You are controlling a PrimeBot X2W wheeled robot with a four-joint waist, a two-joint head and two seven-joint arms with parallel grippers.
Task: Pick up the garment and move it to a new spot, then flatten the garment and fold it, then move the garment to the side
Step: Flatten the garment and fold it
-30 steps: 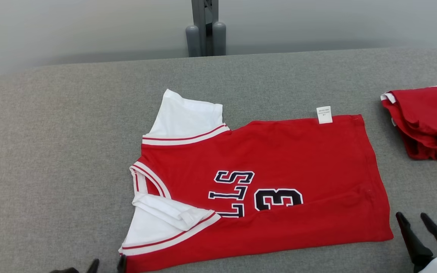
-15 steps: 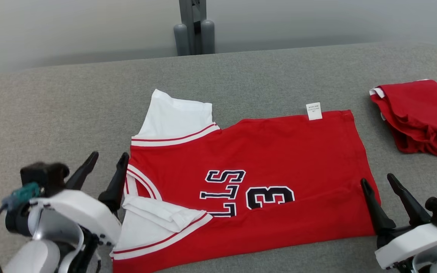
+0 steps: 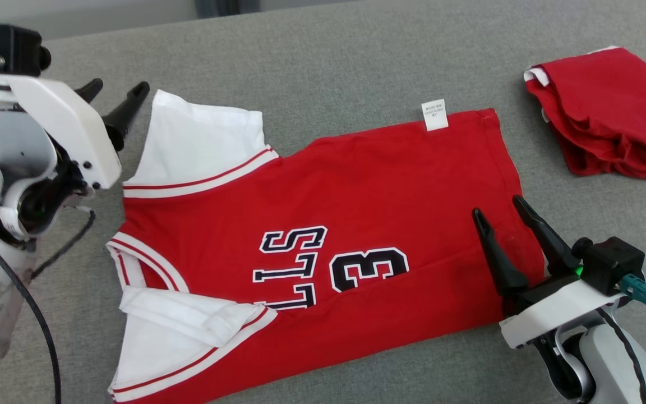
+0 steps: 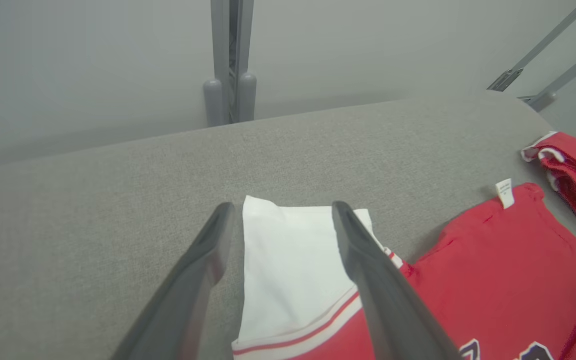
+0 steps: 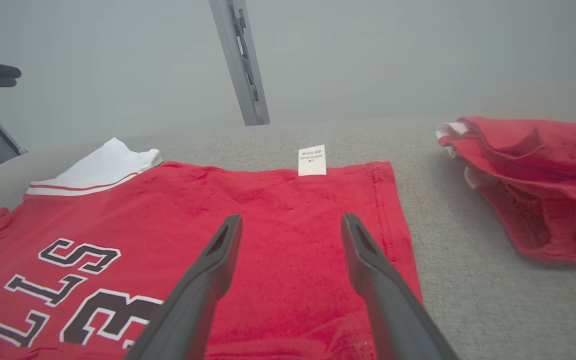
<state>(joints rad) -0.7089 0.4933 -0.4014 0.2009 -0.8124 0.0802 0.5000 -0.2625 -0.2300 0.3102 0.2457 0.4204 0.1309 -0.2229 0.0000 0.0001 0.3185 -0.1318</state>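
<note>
A red jersey (image 3: pixel 356 213) with white sleeves and dark letters and a number lies spread on the grey surface, collar to the left, hem to the right. Its near half is folded over lengthwise. My left gripper (image 3: pixel 118 92) hangs open beside the far white sleeve (image 3: pixel 194 140); in the left wrist view that sleeve (image 4: pixel 288 260) lies between and below the fingers (image 4: pixel 368 265). My right gripper (image 3: pixel 497 207) stands open over the jersey's hem end, and the right wrist view shows red cloth (image 5: pixel 288 235) between its fingers (image 5: pixel 368 260). Neither gripper holds anything.
A second red garment (image 3: pixel 609 118) lies crumpled at the far right of the surface, also seen as a red heap (image 5: pixel 533 175). A white care tag (image 3: pixel 434 114) sticks out of the jersey's far edge. A grey post (image 4: pixel 229 60) stands behind the surface.
The head camera has tilted down and shifted. Both arms have risen and reached forward: the left gripper to the far sleeve, the right gripper over the hem end. The jersey lies as before.
</note>
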